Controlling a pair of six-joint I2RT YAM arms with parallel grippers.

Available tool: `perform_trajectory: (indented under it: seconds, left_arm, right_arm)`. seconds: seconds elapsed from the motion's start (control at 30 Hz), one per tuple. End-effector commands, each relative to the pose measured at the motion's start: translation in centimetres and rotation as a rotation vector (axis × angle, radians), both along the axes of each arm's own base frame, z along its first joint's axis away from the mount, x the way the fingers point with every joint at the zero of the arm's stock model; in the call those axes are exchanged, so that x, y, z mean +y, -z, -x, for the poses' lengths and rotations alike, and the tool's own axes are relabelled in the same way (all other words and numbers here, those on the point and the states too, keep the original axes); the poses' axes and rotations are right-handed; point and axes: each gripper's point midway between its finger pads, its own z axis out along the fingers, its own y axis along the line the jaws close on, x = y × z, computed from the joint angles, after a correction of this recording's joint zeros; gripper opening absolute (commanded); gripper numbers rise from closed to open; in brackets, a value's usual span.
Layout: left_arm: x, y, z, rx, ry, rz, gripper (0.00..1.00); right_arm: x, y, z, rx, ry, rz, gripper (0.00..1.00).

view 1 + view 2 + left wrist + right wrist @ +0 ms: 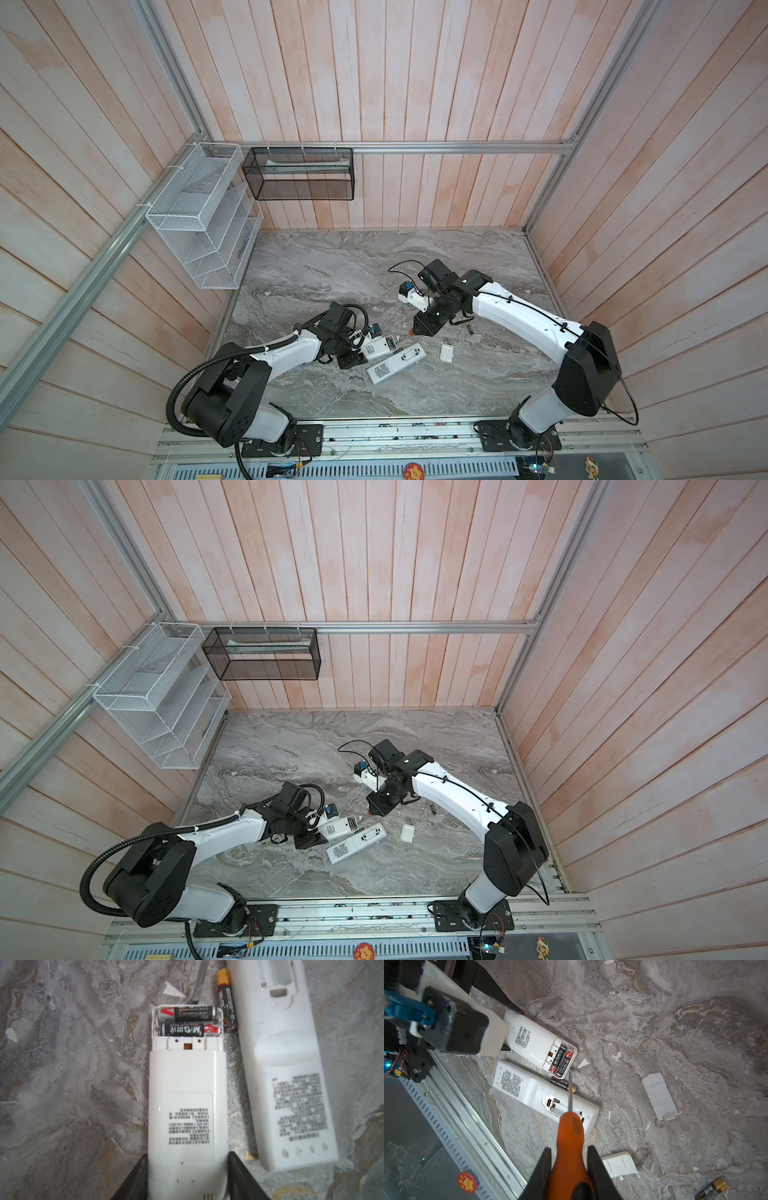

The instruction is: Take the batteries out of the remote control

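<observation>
Two remotes lie side by side: the longer remote [280,1064] has an empty bay, and the left gripper [187,1157] clamps the shorter remote [187,1088]. The right gripper [570,1148] pinches the orange screwdriver [571,1126]. Two batteries [193,1014] fill the shorter's open bay; they look light, rigid and slick, probably best levered at an end.

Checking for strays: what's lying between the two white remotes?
A loose gold-ended battery lies between the gripped remote and the longer remote, shown in the left wrist view.
</observation>
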Motion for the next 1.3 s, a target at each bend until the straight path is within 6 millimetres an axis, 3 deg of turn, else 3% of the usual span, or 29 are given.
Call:
perform_trajectory:
  seconds: [0.0, 0.43, 0.73, 0.93, 1.27]
  left_arm:
    - [-0.1, 0.2, 0.9, 0.010, 0.033, 0.005, 0.47]
    - [0.1, 0.2, 0.9, 0.006, 0.030, -0.003, 0.48]
    - [0.2, -0.2, 0.9, -0.019, 0.027, 0.002, 0.50]
    - [0.2, 0.0, 0.9, -0.004, 0.029, -0.003, 0.50]
    - [0.1, 0.0, 0.9, -0.004, 0.030, -0.007, 0.50]
  right_arm:
    - [-0.1, -1.3, -0.5, -0.022, 0.015, -0.003, 0.11]
    - [-0.6, -3.5, -2.1, -0.116, 0.031, 0.011, 0.10]
    - [0.9, -5.2, -1.7, -0.070, 0.061, -0.149, 0.10]
    - [1.0, -4.7, -1.0, -0.044, 0.074, -0.181, 0.10]
    - [0.3, -2.1, -0.3, -0.004, 0.080, -0.139, 0.10]
